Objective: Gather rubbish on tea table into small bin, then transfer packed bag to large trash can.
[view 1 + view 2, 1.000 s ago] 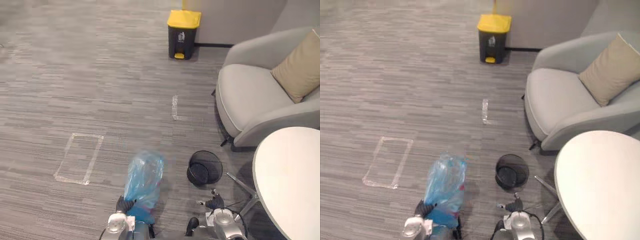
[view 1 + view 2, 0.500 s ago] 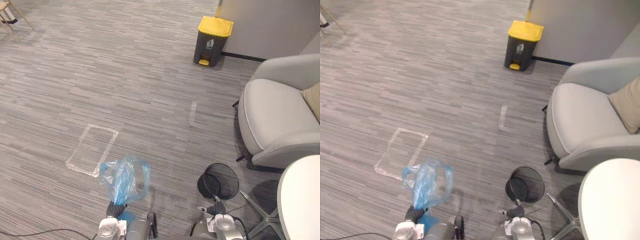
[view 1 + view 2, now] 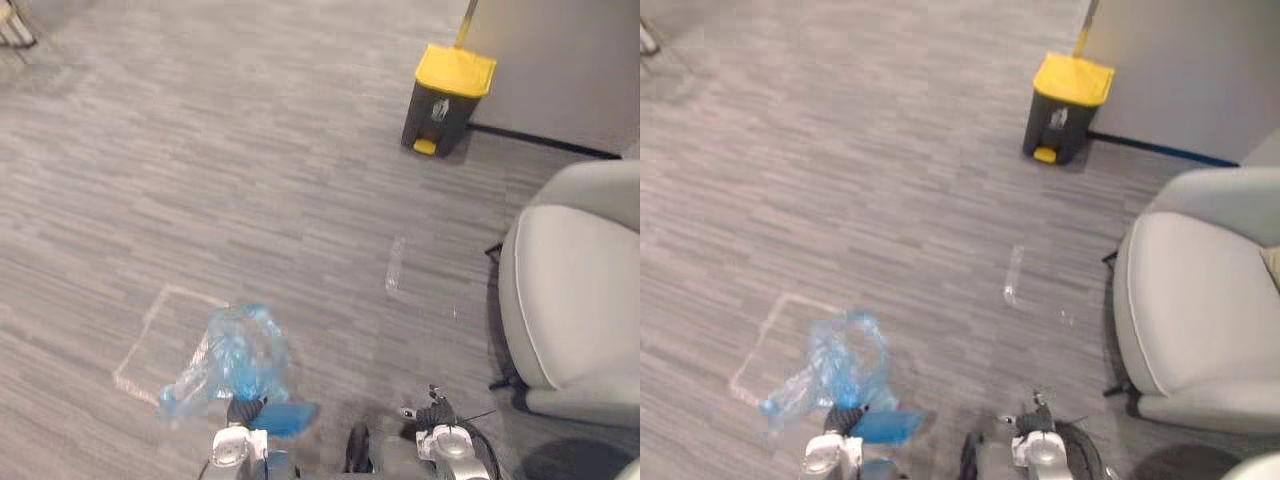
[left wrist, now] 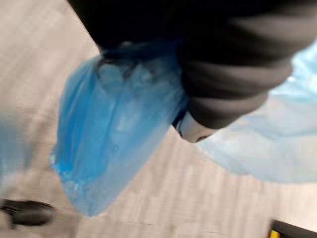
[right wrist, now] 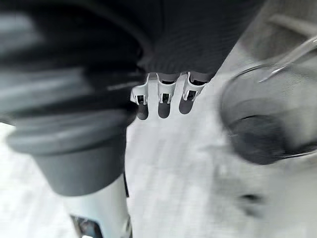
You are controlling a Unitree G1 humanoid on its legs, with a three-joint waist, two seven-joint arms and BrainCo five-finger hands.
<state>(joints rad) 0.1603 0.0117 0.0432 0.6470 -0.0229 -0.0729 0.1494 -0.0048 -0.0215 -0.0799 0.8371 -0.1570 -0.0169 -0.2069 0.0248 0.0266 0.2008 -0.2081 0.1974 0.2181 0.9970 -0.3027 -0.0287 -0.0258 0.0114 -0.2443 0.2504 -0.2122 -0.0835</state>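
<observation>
Head camera has swung left since half a second ago, so most of the frame shift is ours, not the scene's. Real change: blue bag (image 3: pixel 235 358) has flopped out to the left of the left hand (image 3: pixel 243 410) instead of standing above it.

Left hand is clenched on the bag's neck, bag off the floor, with a darker blue lump low in it. Right hand (image 3: pixel 432 412) hangs relaxed and holds nothing, with the small mesh bin (image 5: pixel 267 124) on the floor just beyond it.

Step, as I read it: gathering done, transfer leg under way. Next move: walk to the large trash can (image 3: pixel 448 98) at the far edge of the floor by the wall (image 3: pixel 560 60). Its yellow lid is down and will need opening before the drop.

Room: carpet between here and the can is open. Tape strip (image 3: pixel 395 268) and tape rectangle (image 3: pixel 150 345) lie flat, no obstacle. Armchair (image 3: pixel 570 300) crowds the right side, so keep left of it.
</observation>
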